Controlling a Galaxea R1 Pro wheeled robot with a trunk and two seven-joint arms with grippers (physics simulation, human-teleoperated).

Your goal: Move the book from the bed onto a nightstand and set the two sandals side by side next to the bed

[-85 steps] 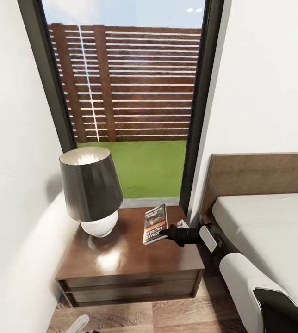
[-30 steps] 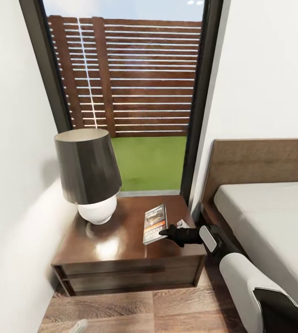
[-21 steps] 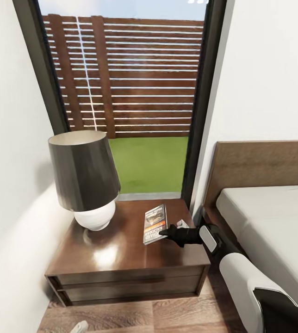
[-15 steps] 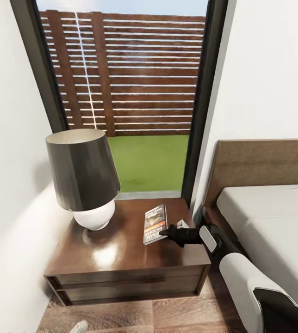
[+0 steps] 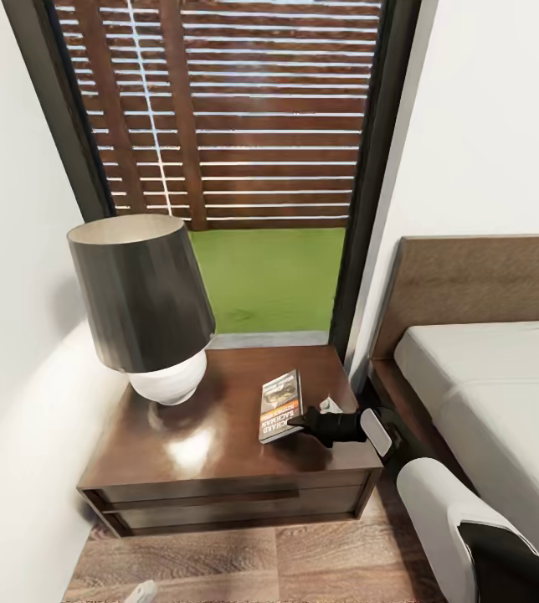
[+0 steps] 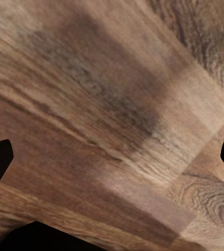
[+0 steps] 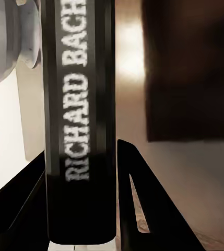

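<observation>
Step in hand: setting the book [image 5: 280, 406] down on the nightstand [image 5: 219, 469]; the sandal part of the task looks not yet begun, as a judgement.
Book: held over the nightstand top, toward its 3 o'clock side, cover up and tilted in the head view, its right side higher than its left. Whether its underside touches the wood cannot be told. In the right wrist view its dark spine [image 7: 80, 125] with white lettering stands between the two fingers.
Right claw: the right claw [image 5: 307, 419] is clamped on the book's near edge, one finger [image 7: 143, 209] each side of the spine.
Left claw: the left claw [image 6: 112, 157] points at wooden floor [image 6: 112, 104]; its two dark tips sit far apart at the picture's edges, so it looks spread and carries nothing.
Nightstand: dark glossy top, two drawers, standing at 9 o'clock of the bed [image 5: 504, 394].
Lamp: a lamp [image 5: 144, 301] with dark shade and white base stands at 10 o'clock on the top, well apart from the book.
Doing it well: lower until the book lies flat, then part the fingers only a little and draw the arm straight back toward 5 o'clock, so the cover is not dragged off the edge.
Watch for: the book sits near the nightstand's 3 o'clock edge; a nudge toward 9 o'clock before release would give margin while keeping clear of the lamp.
</observation>
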